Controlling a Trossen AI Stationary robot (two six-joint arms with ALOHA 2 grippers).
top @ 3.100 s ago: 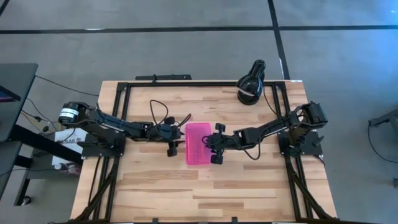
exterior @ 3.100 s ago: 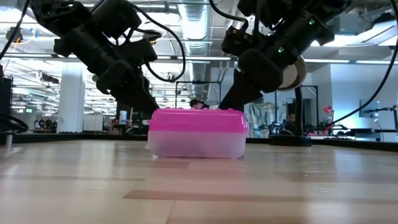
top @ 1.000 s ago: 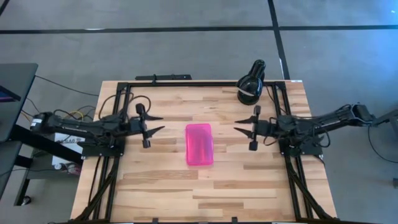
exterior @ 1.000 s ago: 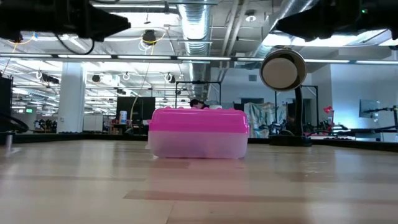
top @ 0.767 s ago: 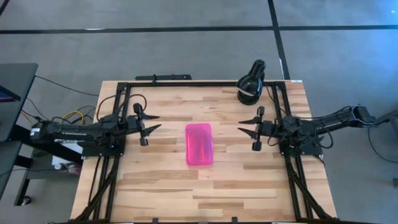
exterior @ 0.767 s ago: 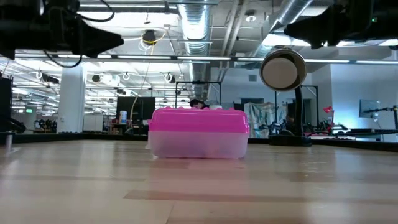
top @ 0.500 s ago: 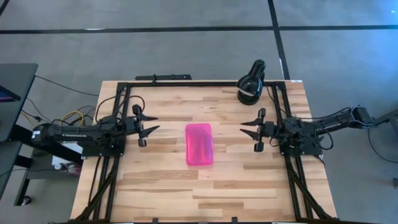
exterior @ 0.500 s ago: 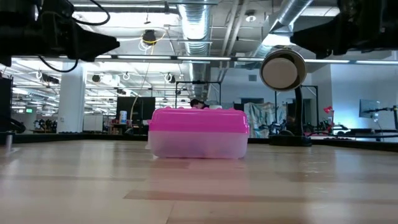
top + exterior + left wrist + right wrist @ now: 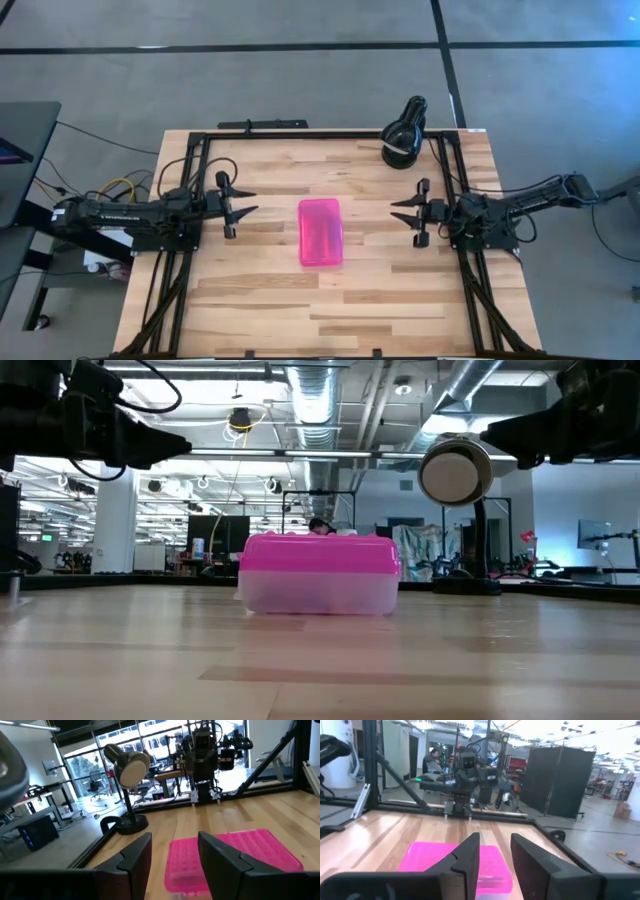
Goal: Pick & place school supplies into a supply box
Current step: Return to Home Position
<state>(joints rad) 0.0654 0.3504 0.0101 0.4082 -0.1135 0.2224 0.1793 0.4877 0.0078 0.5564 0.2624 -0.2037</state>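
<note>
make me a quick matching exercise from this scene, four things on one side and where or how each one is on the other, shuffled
Things:
1. supply box
2. lamp
3. left claw
4. right claw

Places or states:
A. at a corner of the table, on the right arm's side
B. open and empty, to the right of the box
C. mid-table, pink lid shut
D. open and empty, to the left of the box

Pairs: 1-C, 2-A, 3-D, 4-B

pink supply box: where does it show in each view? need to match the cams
High: supply box mid-picture, lid shut.
Low: centre, side-on.
Left wrist: close ahead, partly behind that arm's fingers.
Right wrist: close ahead, likewise.
Shared landmark: black lamp, also in low and left wrist.
</note>
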